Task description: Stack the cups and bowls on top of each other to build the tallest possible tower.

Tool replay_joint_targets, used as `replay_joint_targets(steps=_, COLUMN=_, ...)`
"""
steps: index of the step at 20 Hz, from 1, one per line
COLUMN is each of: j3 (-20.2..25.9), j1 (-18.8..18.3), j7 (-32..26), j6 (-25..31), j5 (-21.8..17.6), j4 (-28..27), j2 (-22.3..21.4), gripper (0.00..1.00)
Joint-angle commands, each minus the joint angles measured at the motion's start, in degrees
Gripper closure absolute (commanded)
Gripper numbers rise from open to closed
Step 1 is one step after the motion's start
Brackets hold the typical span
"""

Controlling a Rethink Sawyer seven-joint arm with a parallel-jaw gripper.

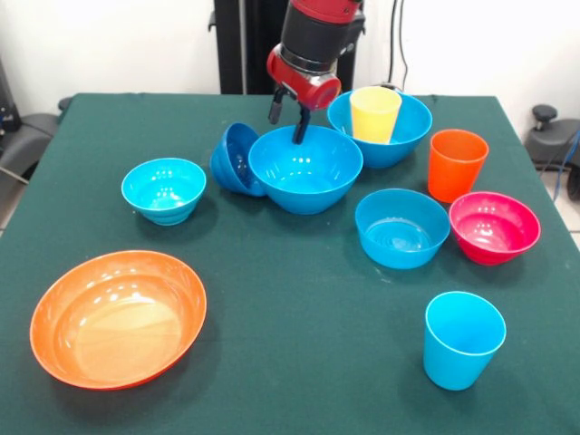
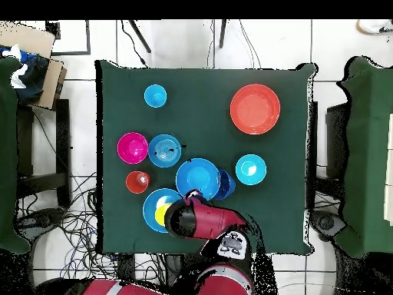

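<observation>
Your red and black arm is reaching down from the far side of the green cloth-covered table (image 1: 272, 362), and its gripper (image 1: 289, 118) is hanging with its two dark fingers (image 1: 275, 107) spread apart and holding nothing, one fingertip dipping over the far rim of a large glossy blue plastic bowl (image 1: 305, 169) near the table's middle. You are seeing a small dark blue plastic bowl (image 1: 234, 159) tipped on its side and leaning against that large bowl's rim. Just behind, a yellow tapered plastic cup (image 1: 374, 114) is standing upright inside the second large blue bowl (image 1: 399, 136). An orange plastic cup (image 1: 456, 164) is standing upright just beside that bowl, and a magenta-red plastic bowl (image 1: 494, 227) is sitting close in front of it, next to a medium light blue bowl (image 1: 401, 227). A small cyan bowl (image 1: 164, 189) is resting apart on the other side of the leaning bowl. Nearest the front camera, a wide shallow orange bowl (image 1: 118, 318) and a light blue plastic cup (image 1: 463, 339) are standing well apart from each other. In the overhead view the arm is covering part of the bowl holding the yellow cup. Nothing is stacked as a tower yet.
</observation>
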Motion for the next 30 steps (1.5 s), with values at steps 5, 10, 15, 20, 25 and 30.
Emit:
replay_joint_targets(steps=5, j3=4.1, j1=0.3, j7=2.8, j6=0.2, j5=0.1, j4=-4.9, j2=0.3, gripper=0.00)
replay_joint_targets(steps=10, j3=3.7, j1=0.8, j7=3.3, j6=-0.9, j5=0.3, j4=-5.5, j2=1.5, gripper=0.00)
replay_joint_targets(steps=15, j3=3.3, j1=1.6, j7=4.2, j6=-2.8, j5=0.8, j4=-6.5, j2=3.6, gripper=0.00)
replay_joint_targets(steps=20, j3=3.1, j1=2.1, j7=5.0, j6=-5.2, j5=1.0, j4=-7.2, j2=5.5, gripper=0.00)
replay_joint_targets(steps=25, j3=3.0, j1=2.8, j7=5.3, j6=-5.8, j5=1.6, j4=-7.6, j2=6.5, gripper=0.00)
replay_joint_targets(steps=30, j3=3.2, j1=2.3, j7=4.9, j6=-6.3, j5=1.5, j4=-7.8, j2=7.1, gripper=0.00)
